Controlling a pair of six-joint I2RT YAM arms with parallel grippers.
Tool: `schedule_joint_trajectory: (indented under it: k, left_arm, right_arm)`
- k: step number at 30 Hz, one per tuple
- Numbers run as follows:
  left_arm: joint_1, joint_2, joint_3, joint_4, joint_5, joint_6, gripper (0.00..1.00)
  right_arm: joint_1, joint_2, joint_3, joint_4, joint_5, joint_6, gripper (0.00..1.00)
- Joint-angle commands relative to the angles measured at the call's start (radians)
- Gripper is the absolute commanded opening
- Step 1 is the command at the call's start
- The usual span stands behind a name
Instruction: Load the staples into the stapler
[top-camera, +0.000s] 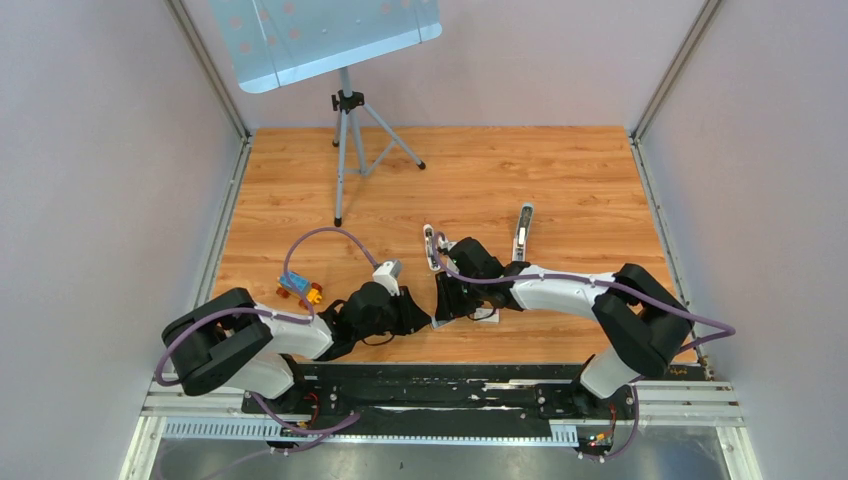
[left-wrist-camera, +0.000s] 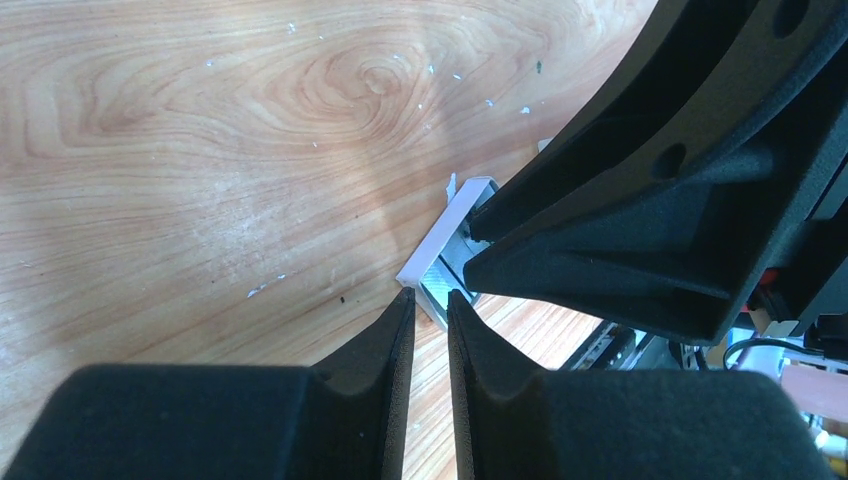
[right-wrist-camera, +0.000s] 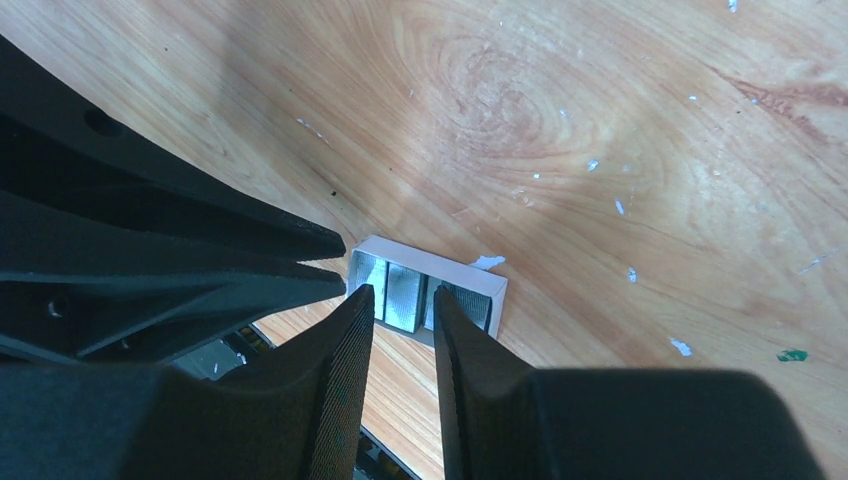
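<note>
The staples can be seen sitting in a little white box that's laid flat on the counter, close to its near edge. The right tool is held right over them, jaws only a crack apart with one grey segment showing in the gap. Whether it's actually pinched can't be told. The left tool is parked at the box's end, jaws just as narrow, grip equally unclear. The stapler is found well apart, farther back.
</note>
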Motion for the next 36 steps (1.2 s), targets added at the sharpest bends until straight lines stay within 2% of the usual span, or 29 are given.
schedule_joint_trajectory:
  k: [1,8,19,31,36]
  left_arm:
    - [0.007,0.042,0.008,0.077,0.015,-0.011,0.20]
    - [0.007,0.098,0.011,0.130,0.040,-0.015,0.19]
    - [0.007,0.145,0.044,0.081,0.048,-0.009,0.16]
    - [0.007,0.157,0.066,0.027,0.041,-0.001,0.16]
    - [0.007,0.153,0.066,0.023,0.043,-0.003,0.15]
  right_arm:
    - [0.018,0.020,0.005,-0.005,0.009,-0.010,0.31]
    - [0.024,0.028,-0.002,-0.002,0.011,-0.015,0.29]
    - [0.024,0.016,0.000,0.004,-0.004,-0.014,0.28]
    - [0.023,-0.094,0.010,-0.026,0.004,-0.012,0.27]
    - [0.022,-0.124,0.008,-0.069,0.051,-0.013,0.27]
